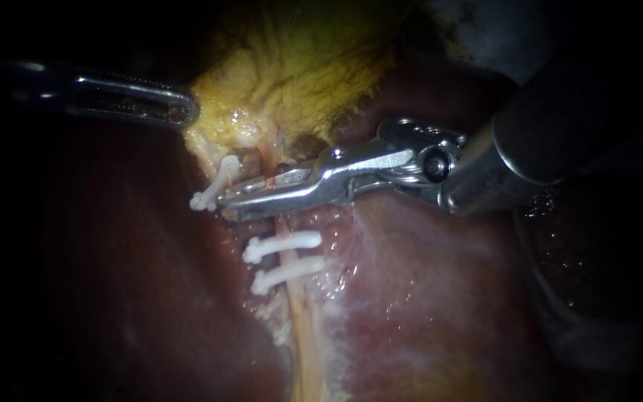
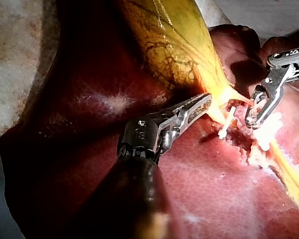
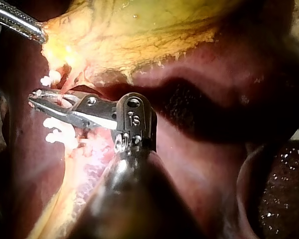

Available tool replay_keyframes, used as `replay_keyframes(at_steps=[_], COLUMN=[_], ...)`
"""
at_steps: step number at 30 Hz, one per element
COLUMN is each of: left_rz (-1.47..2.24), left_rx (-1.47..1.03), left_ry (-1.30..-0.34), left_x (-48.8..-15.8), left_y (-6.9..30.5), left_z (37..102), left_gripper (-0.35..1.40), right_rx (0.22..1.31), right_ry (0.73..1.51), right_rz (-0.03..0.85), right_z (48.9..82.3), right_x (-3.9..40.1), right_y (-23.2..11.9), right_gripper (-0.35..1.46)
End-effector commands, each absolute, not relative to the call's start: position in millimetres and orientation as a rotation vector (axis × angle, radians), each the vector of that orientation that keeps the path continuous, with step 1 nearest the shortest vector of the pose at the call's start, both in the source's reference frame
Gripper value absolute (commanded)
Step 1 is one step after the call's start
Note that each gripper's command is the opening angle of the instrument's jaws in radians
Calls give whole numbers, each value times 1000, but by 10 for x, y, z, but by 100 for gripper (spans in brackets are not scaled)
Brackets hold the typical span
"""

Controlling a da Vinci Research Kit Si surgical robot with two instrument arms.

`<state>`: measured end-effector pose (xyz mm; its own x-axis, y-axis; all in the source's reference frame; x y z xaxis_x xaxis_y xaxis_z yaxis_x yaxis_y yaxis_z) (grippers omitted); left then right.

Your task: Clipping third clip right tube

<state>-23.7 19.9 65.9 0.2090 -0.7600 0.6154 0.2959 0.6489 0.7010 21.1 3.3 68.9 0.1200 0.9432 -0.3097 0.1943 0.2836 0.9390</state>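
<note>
Right instrument (image 1: 225, 207) claw part-open, straddling right tube (image 1: 303, 320) just gallbladder-side of two clips (image 1: 283, 246), nothing clamped. Tube looks soft, slippery, easily torn; bite squarely across. Left instrument (image 1: 187, 112) claw shut on gallbladder (image 1: 299, 67).

Quick tally from where I'm standing. Instruments: 2, i.e. left instrument (image 1: 180, 110) and right instrument (image 1: 236, 202). Clips: 3, all white. That's a lone clip (image 1: 221, 177) up nr the gallbladder (image 1: 299, 67), plus an upper paired clip (image 1: 284, 244) and a lower paired clip (image 1: 289, 272), both across one tube (image 1: 303, 327). Tubes: 1 for sure; whether there's a 2nd under the lone clip, can't tell. Gallbladder: 1. Liver (image 1: 426, 298): 1.
</note>
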Motion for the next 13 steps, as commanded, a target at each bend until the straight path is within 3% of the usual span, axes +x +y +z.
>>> replay_keyframes(at_steps=[1,13], left_rz=[-776,-776], left_rx=[489,489], left_ry=[-1137,-1137], left_x=[-237,-236], left_y=[199,199], left_z=[659,659], left_gripper=[-35,-35], right_rx=[1171,1169], right_ry=[1350,1347], right_rz=[788,786], right_z=[689,691], right_x=[211,211], right_y=[32,31], right_gripper=[-35,-35])
